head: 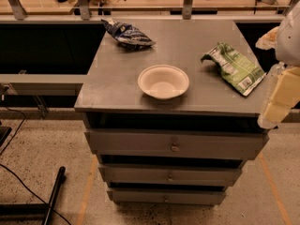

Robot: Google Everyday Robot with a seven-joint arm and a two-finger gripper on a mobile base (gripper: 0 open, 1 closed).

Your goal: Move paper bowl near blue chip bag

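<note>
Drawers point(174, 146) front the cabinet, the pincer point(276, 104) hangs just off the worktop's point(112, 86) right edge, open and empty, the paper bowl point(163, 81) sits front-centre, and the blue chip bag point(127, 33) lies well apart at the far-left corner.

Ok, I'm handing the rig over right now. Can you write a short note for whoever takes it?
Gripper: at the right edge of the view, by the cabinet's front right corner, apart from the bowl.
Round off-white paper bowl: upright, front middle of the grey cabinet top.
Crumpled dark blue chip bag: back left corner, a clear gap from the bowl.
Green-and-white chip bag: right of the bowl.
Done: nothing visible; bowl not grasped.
Left: grasp the bowl, move it back-left, set it beside the blue bag.
</note>
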